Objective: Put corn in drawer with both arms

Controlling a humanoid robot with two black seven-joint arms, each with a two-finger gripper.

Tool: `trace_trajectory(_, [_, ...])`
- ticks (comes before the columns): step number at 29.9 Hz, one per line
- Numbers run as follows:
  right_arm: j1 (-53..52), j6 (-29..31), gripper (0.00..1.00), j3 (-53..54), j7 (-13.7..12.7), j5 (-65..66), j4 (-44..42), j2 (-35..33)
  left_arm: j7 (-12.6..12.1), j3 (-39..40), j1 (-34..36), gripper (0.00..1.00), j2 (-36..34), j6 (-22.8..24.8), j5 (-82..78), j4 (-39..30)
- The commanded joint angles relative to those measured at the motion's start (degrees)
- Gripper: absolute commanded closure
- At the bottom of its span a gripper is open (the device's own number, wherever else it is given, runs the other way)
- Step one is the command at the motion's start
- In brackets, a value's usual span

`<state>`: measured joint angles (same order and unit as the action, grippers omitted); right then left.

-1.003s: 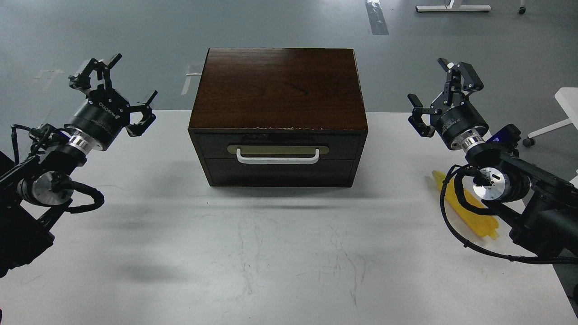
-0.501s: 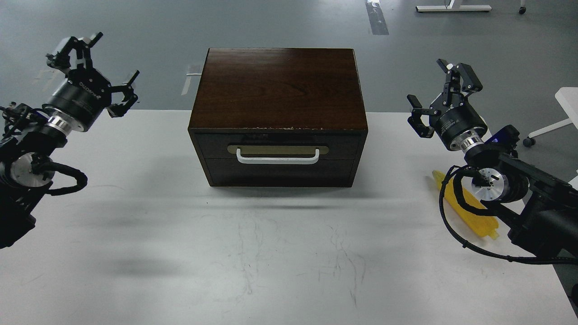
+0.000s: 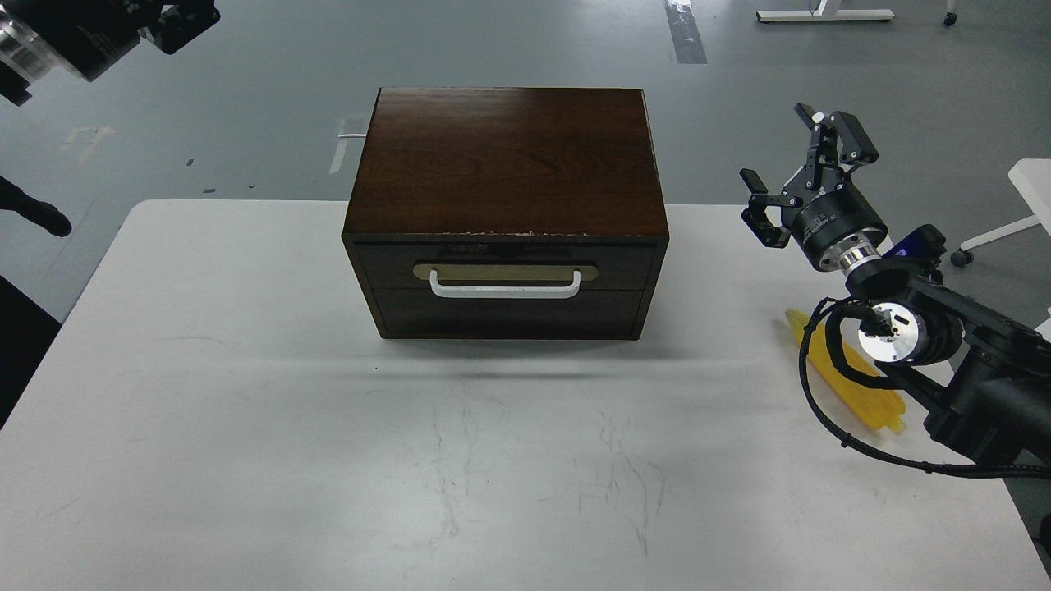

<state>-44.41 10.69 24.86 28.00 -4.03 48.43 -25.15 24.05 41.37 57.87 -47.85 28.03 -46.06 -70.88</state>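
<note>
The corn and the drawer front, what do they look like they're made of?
The corn looks like moulded plastic: even, slightly see-through yellow with ridged sides. The drawer front looks like dark stained wood, grain showing on the cabinet top, carrying a white bar handle, probably painted metal or plastic, on a brass-coloured plate.

My right arm (image 3: 969, 361) is black and thick. It has a shiny silver ring near the wrist and a round silver cap with small dark holes on one joint. A black bumpy cable (image 3: 821, 386) loops out from that joint and runs back along the arm. My right gripper (image 3: 800, 164) has a round black body with small white writing on it. Its fingers (image 3: 850, 135) are black, thin and boxy at the tips. My left arm (image 3: 74, 29) is black too, with a silver ring.
</note>
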Motion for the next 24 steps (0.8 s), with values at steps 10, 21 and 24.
trace_trajectory(10, [0.02,-0.32,0.00,-0.07,0.00,-0.01,0.00,-1.21,3.95,-8.47,7.42,0.02,14.18,-0.03,-56.72,-13.67])
trace_trajectory(21, [0.37,-0.40,0.00,0.02,0.00,-0.01,-1.06,-1.48,3.95,-43.20,24.75,0.02,19.36,-0.03,-71.28,-8.40])
trace_trajectory(24, [0.55,-0.40,0.00,0.02,0.00,-0.01,-1.06,-1.48,3.95,-44.18,25.45,0.02,22.09,-0.03,-71.54,-6.47])
